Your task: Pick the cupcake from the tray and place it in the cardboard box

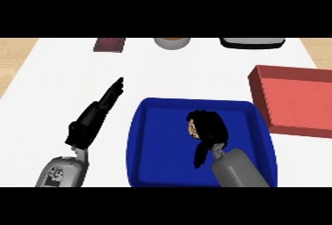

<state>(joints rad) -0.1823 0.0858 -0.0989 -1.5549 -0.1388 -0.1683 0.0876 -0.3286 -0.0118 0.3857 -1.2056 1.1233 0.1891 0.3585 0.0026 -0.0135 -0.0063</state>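
A blue tray (152, 145) lies in the middle of the white counter. Over its centre my right hand (209, 127) curls round the cupcake (192, 128), of which only a brown and tan sliver shows at the hand's left side. The red-brown cardboard box (295, 99) stands open to the right of the tray, apart from the hand. My left hand (97, 115) rests open to the left of the tray, fingers straight and pointing away from me.
Along the counter's far edge sit a dark red block (109, 44), a grey bowl (172, 42) and a black and white container (253, 42). Wood floor shows beyond the counter's left and right edges.
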